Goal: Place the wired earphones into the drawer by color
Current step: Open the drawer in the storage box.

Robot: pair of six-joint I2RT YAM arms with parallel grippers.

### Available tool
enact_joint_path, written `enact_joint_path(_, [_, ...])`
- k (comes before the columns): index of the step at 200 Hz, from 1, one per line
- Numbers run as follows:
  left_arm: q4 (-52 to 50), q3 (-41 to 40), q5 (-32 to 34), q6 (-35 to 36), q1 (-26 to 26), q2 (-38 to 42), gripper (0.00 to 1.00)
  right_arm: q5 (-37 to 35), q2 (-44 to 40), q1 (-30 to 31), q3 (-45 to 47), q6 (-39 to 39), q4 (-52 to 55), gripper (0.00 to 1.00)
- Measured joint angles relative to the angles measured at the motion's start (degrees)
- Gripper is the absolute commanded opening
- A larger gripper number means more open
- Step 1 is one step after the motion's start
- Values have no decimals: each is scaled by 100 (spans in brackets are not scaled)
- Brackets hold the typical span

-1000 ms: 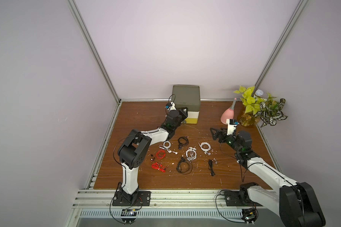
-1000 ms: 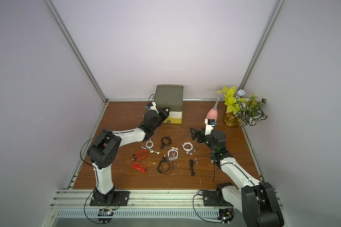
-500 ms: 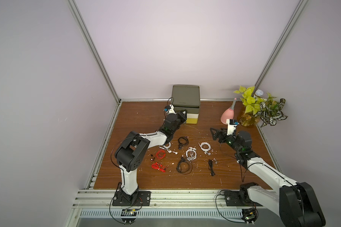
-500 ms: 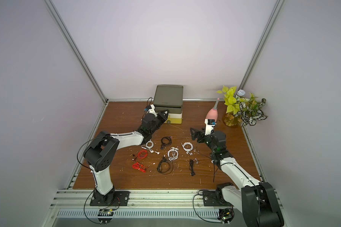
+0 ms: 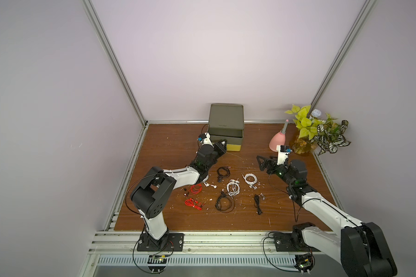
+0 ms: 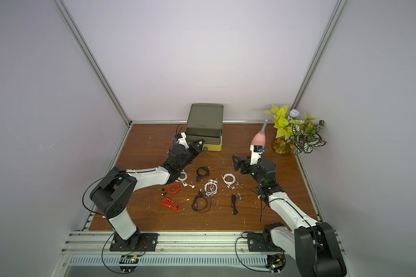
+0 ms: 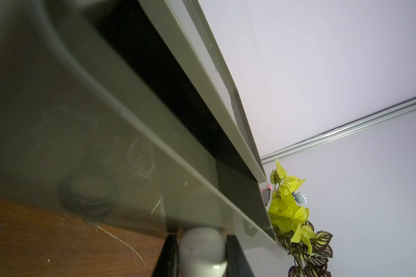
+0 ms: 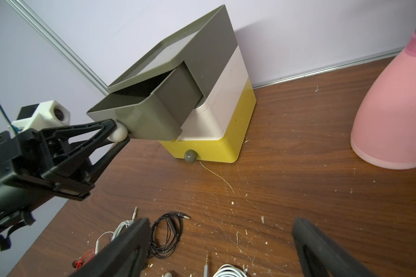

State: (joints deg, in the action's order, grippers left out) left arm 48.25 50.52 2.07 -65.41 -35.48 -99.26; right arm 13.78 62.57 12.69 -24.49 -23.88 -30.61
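Left gripper: I'm pinching the white knob of the part-open olive drawer.
Right gripper: hanging spread wide.
Wired earphones: lying on the table; I'm judging them light and floppy, best pinched at the coil's bunch.

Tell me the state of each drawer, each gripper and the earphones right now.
Olive-grey top drawer: pulled partly out.
Cream middle drawer: shut.
Yellow bottom drawer: shut.
Left gripper: shut on the white knob of the top drawer.
Right gripper: open, empty.
Wired earphones: coiled, lying loose on the table, none gripped.
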Motion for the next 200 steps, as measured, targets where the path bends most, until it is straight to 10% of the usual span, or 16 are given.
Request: enact_joint_path(200, [50, -1106, 317, -131, -461, 1008, 28, -33, 2, 0, 0, 2, 0, 99])
